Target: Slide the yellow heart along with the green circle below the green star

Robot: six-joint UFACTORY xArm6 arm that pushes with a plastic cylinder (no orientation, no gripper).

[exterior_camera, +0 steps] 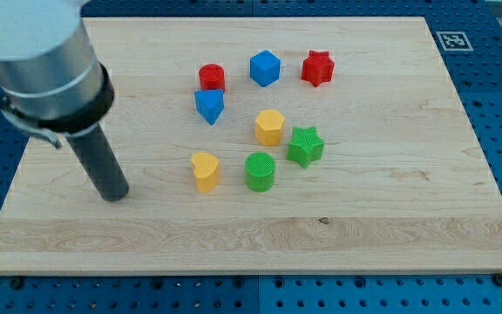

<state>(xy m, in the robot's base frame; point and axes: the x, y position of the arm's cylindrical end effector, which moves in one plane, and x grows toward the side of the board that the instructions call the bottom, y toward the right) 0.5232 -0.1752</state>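
Bench point(390, 218) carried eight blocks in the camera view. My tip point(114, 197) rested at nine o'clock of the yellow heart point(205, 171), well apart; the rod had no jaws. The green circle point(260, 171) sat just beside the heart at three o'clock, the green star point(305, 146) at the circle's two o'clock, near a yellow hexagon point(269, 127).

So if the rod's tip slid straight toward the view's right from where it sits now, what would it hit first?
Probably the yellow heart block. My tip sits to its left and slightly lower in the view, so it may only clip the lower edge; the green circle block comes next.
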